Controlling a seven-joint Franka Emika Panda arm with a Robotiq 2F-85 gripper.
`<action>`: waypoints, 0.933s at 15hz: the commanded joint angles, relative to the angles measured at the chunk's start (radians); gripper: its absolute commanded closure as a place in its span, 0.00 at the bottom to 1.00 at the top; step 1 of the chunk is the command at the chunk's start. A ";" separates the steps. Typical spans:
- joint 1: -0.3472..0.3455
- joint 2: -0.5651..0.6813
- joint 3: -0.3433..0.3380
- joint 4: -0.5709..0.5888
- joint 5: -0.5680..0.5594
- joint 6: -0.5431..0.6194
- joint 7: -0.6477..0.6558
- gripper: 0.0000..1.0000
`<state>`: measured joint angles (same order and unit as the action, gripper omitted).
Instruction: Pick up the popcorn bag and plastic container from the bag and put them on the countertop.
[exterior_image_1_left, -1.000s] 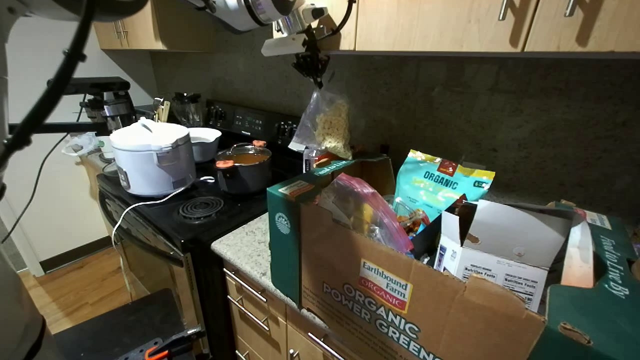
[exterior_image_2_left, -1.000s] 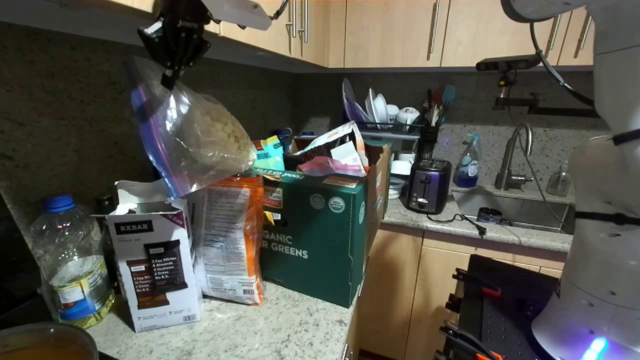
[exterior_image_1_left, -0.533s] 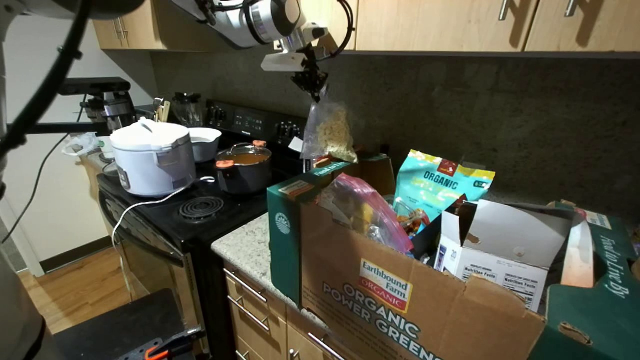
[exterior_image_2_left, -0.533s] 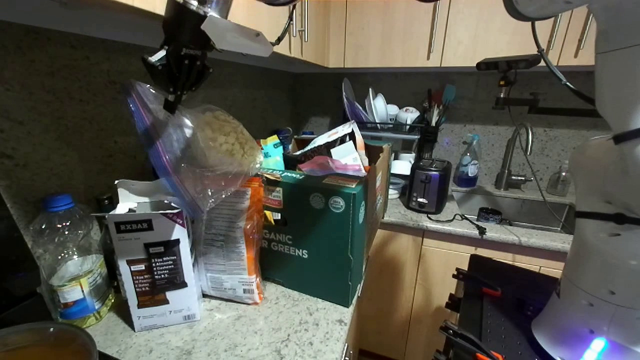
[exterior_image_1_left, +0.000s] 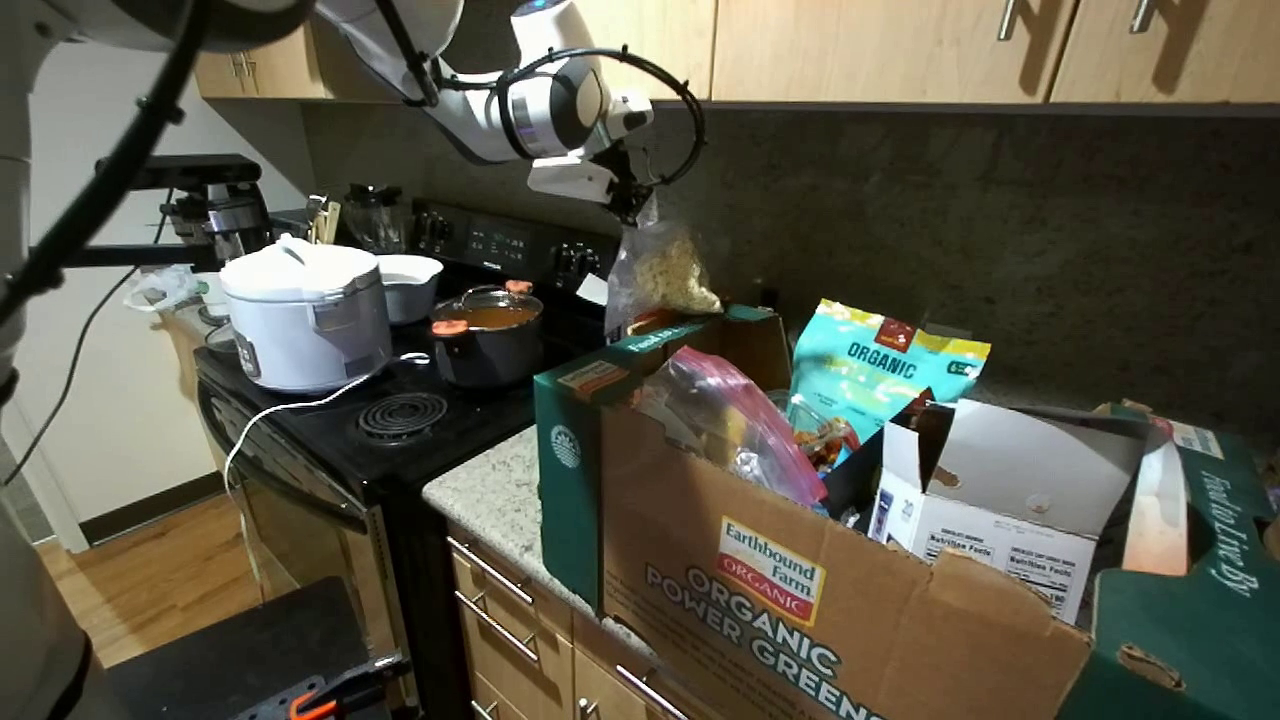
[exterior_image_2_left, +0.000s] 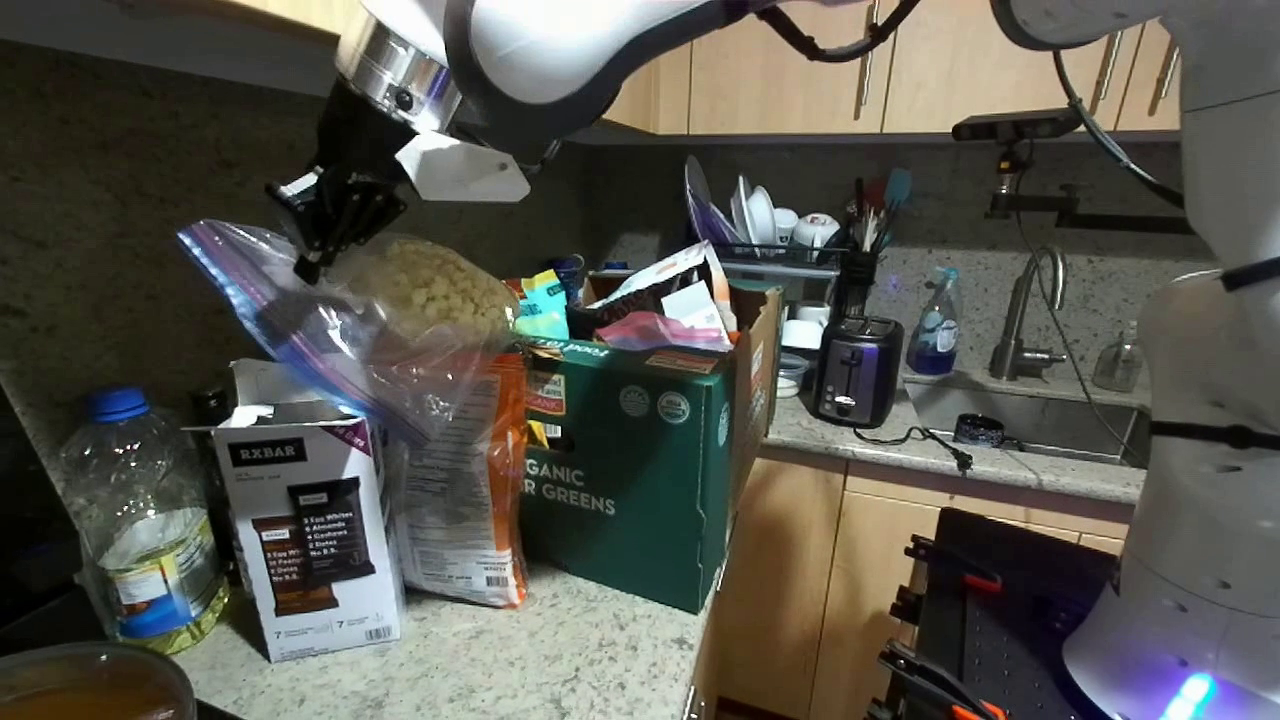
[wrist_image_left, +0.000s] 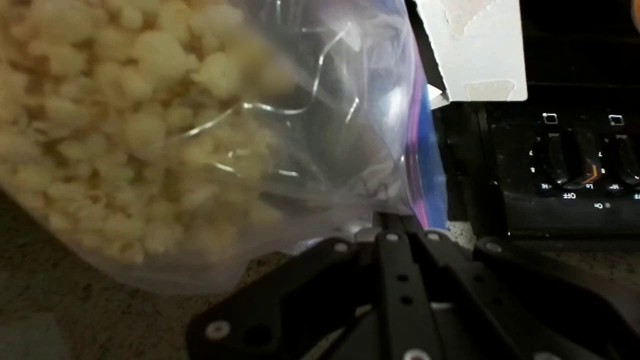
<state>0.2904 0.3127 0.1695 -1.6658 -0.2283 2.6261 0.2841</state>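
Popcorn bag (exterior_image_2_left: 410, 320) hangs from the 2 fingers (wrist_image_left: 395, 260), clamped on thin film just beside the zip strip (wrist_image_left: 425, 170), not on the popcorn: probably so the contents aren't crushed. In an exterior view it's left of the cardboard box (exterior_image_2_left: 650, 480), above the bench (exterior_image_2_left: 560, 640), not set down yet. RXBAR carton (exterior_image_2_left: 310, 560) and orange-edged pouch (exterior_image_2_left: 455, 520) stand upright below; can't tell if film touches either. Guess: lower it on the near side of the pouch, since a limp bag may slump or snag on the carton flap. Plastic container: likely the clear one still in the cardboard box. Bag clear, glossy, creased, lumpy with pale popcorn; box stiff brown cardboard, green printed end, ragged top edge; bench grey, speckled.
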 joint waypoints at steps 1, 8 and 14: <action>0.008 0.032 -0.032 -0.029 0.005 0.079 -0.011 1.00; 0.025 0.027 -0.064 -0.051 0.004 0.078 0.004 0.53; 0.028 -0.075 -0.068 -0.120 0.008 0.051 0.028 0.07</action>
<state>0.3083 0.3376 0.1184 -1.6920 -0.2291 2.6910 0.2851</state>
